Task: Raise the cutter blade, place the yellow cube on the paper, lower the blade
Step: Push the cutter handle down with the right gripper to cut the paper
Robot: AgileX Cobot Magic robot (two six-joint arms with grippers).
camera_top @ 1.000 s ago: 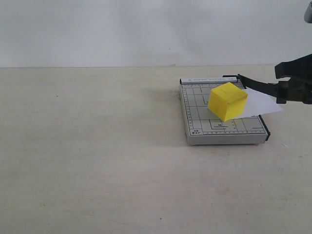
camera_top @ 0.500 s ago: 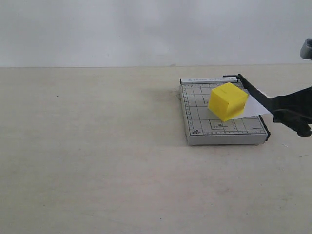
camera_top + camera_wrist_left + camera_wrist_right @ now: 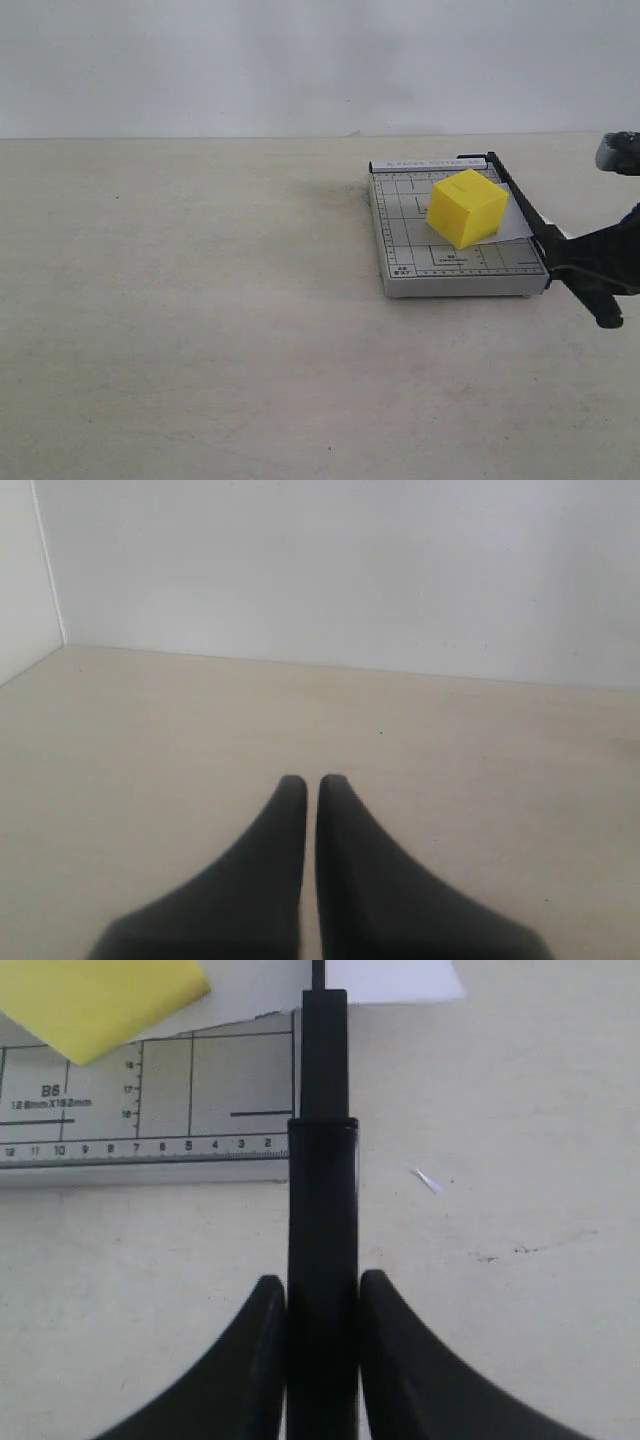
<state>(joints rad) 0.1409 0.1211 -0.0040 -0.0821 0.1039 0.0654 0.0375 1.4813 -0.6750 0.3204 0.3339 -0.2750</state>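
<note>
The yellow cube (image 3: 466, 208) rests on the white paper (image 3: 515, 224) on the grey gridded cutter board (image 3: 410, 262). The black cutter blade (image 3: 520, 203) runs along the board's right edge, lowered nearly flat, its handle sticking out past the front corner. My right gripper (image 3: 583, 268) is shut on that handle. In the right wrist view the handle (image 3: 322, 1210) fills the gap between my right gripper's (image 3: 322, 1285) fingers, with the cube (image 3: 95, 1000), the paper (image 3: 395, 978) and the board (image 3: 150, 1100) beyond. My left gripper (image 3: 311, 779) is shut on nothing, over bare table, out of the exterior view.
The board sits right of centre on a pale tabletop (image 3: 190, 300) backed by a white wall (image 3: 300, 60). A small white scrap (image 3: 428, 1180) lies on the table beside the blade handle. A wall corner (image 3: 48, 570) shows in the left wrist view.
My right gripper has swung the cutter blade down from a raised angle to nearly flat along the board's edge, moving down and toward the front. The paper now lies under the blade. The cube stayed put.
</note>
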